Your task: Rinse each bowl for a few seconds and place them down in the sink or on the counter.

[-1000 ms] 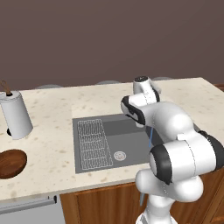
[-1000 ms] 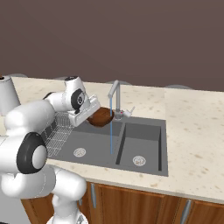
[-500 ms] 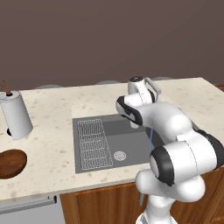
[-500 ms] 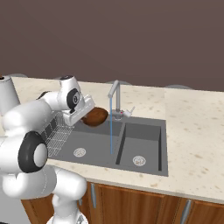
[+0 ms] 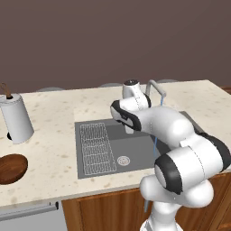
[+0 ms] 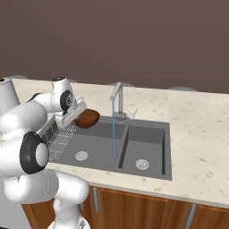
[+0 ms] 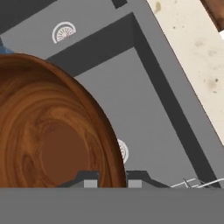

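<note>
A dark reddish-brown wooden bowl hangs tilted over the left basin of the dark grey sink, left of the thin water stream falling from the curved faucet. My gripper is shut on its rim. In the hand view the bowl looms large on the left, with its rim between my gripper's dark fingertips. A second bowl lies on the beige counter at the far left. My arm hides the held bowl in the left base view.
A tall white cylinder with a brown stick stands on the counter at the back left. A wire grid covers the sink's left part, with a round drain beside it. The faucet is running.
My gripper has carried the bowl leftward, out from under the water stream and over the left basin. The second bowl has not moved.
</note>
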You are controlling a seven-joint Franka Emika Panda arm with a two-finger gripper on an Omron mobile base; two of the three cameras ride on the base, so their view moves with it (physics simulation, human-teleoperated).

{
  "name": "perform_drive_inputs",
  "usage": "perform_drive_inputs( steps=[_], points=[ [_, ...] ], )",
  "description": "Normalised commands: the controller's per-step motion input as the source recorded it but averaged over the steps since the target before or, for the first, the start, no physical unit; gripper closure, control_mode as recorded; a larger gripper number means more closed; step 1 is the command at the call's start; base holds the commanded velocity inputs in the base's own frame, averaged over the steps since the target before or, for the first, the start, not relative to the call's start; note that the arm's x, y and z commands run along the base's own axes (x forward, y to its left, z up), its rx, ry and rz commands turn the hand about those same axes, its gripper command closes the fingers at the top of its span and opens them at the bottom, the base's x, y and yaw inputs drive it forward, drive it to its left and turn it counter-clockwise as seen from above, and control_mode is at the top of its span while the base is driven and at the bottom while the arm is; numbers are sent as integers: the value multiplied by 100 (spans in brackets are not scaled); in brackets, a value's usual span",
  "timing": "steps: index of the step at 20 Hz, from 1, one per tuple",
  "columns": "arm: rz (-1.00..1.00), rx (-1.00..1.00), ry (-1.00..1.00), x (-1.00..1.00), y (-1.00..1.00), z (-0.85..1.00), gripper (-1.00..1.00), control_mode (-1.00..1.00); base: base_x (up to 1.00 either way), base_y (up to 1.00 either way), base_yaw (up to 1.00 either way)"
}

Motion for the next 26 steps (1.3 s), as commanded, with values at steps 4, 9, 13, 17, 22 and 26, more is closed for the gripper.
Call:
perform_drive_inputs(
  steps=[4,9,13,17,22,26],
  points=[
    [18,7,5,5,37,0,100,-100,0,0,0],
    [22,11,10,10,37,0,100,-100,0,0,0],
    [21,3,8,12,45,0,100,-100,0,0,0],
    [19,-1,2,3,47,0,100,-100,0,0,0],
    [19,0,1,9,45,-6,100,-100,0,0,0],
    [19,0,0,13,34,-21,100,-100,0,0,0]
  ],
)
